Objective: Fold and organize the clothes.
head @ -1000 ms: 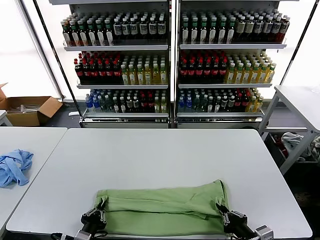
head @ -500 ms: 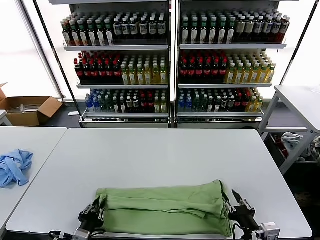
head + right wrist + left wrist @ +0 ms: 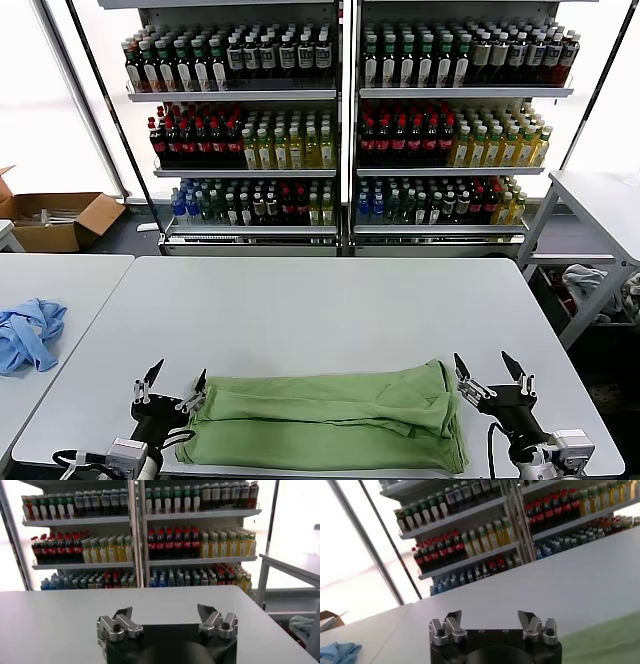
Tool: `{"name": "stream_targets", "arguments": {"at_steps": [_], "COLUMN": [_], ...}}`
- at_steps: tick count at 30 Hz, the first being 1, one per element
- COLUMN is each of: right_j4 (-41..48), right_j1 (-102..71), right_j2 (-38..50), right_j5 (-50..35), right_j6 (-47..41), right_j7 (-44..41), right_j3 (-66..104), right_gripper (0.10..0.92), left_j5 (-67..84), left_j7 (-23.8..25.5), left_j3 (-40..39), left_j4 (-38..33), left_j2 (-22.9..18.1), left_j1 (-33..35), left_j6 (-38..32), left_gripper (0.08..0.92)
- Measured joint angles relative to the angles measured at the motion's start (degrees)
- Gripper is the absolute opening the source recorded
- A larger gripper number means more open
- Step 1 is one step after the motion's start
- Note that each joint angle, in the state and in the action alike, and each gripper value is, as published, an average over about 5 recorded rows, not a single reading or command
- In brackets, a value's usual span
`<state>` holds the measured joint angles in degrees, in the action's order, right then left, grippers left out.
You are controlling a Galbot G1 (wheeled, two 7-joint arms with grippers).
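Note:
The light green polo shirt point(image 3: 325, 417) lies folded into a long band along the near edge of the grey table point(image 3: 320, 310). Its collar, buttons and print are hidden. My left gripper point(image 3: 174, 378) is open and empty just off the shirt's left end. My right gripper point(image 3: 490, 365) is open and empty just off the shirt's right end. In the left wrist view the open left gripper point(image 3: 490, 620) points over bare table, with a strip of the green shirt point(image 3: 605, 640) at one side. The right wrist view shows the open right gripper point(image 3: 165, 612) over bare table.
A crumpled light blue garment point(image 3: 28, 332) lies on a second table at the left. Shelves of drink bottles point(image 3: 340, 120) stand behind the table. A cardboard box point(image 3: 55, 220) sits on the floor at the far left. Another table point(image 3: 600, 200) stands at the right.
Both grippers have let go of the shirt's ends, opened and moved outward. The shirt still lies flat in a folded band.

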<state>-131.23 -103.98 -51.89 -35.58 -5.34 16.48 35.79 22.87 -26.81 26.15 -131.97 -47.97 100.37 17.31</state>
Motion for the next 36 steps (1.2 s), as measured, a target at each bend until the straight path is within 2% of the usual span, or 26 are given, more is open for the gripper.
{"name": "stream_targets", "arguments": {"at_steps": [3,11,23,36], "right_j4": [0.9,3.3,6.3,7.8], "right_j1": [-2.2,-6.5,-9.8,-10.7], "right_j2": [-0.3,-1.6,-3.3,-4.2], "right_j5": [1.6,3.9,5.3,6.6], "right_j6": [3.6,12.5,20.0,23.2], "right_j7": [-2.3,-5.7,-7.6,-8.2], "right_j3": [0.6,1.5,1.9,1.9], "right_gripper": [0.823,0.823,0.823,0.823], "left_j5": [1.8,7.1,12.9,15.5], "left_j7": [0.3,1.6,3.5,4.7], "left_j3": [0.3,-0.5,-0.6,-2.3], "left_j4": [-1.0,-0.4,5.1,10.6], "left_j2": [-0.2,-1.5,-4.1,-6.2], "left_j1": [2.0,5.2,1.8,-0.6], "left_j6": [-0.9,-5.2,-8.7,-9.9], "left_gripper": [0.818,0.823,0.823,0.823]}}
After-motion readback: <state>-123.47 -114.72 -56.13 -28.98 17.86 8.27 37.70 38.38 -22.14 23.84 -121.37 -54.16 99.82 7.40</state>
